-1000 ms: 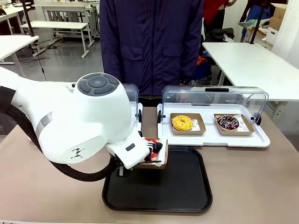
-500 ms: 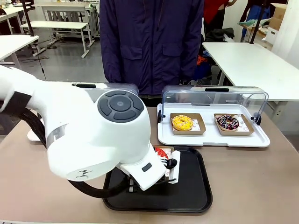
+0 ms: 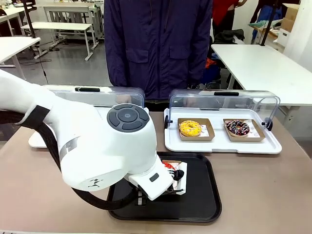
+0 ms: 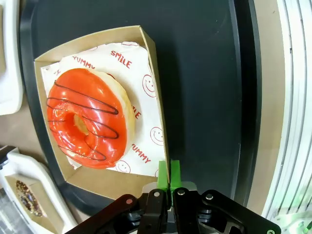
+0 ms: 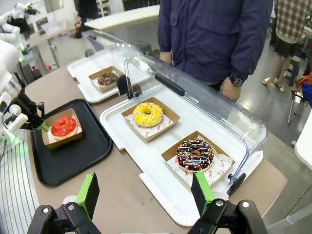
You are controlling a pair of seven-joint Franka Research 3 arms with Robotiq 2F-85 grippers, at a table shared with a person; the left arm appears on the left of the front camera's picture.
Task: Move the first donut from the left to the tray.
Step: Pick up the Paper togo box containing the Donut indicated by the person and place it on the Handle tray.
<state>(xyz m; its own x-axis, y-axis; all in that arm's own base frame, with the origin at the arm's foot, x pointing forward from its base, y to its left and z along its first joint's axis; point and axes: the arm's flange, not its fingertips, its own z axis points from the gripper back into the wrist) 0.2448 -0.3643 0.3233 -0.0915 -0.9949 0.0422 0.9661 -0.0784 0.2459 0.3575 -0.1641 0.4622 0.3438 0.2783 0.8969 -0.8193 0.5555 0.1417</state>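
Note:
The first donut from the left (image 4: pixel 87 119) has red icing with dark stripes and lies in a small brown cardboard tray on printed paper. My left gripper (image 4: pixel 169 168) is shut on that cardboard tray's side rim. It holds the donut low inside the black tray (image 4: pixel 204 73); whether it rests there I cannot tell. From the front, the left arm covers most of the donut (image 3: pixel 169 165) and the left gripper (image 3: pixel 174 179), over the black tray (image 3: pixel 195 204). My right gripper (image 5: pixel 146 192) stands open and empty, high above the table, looking down at the donut (image 5: pixel 64 126) and black tray (image 5: pixel 73 156).
A white tray (image 3: pixel 222 144) with its clear lid raised holds a yellow donut (image 3: pixel 190 128) and a chocolate sprinkled donut (image 3: pixel 238 127). A second lidded white tray with a chocolate donut (image 5: pixel 107 78) sits at the left. A person (image 3: pixel 158 44) stands at the far edge.
My left arm has swung right and down, carrying the red donut from the black tray's far left edge to lower inside it.

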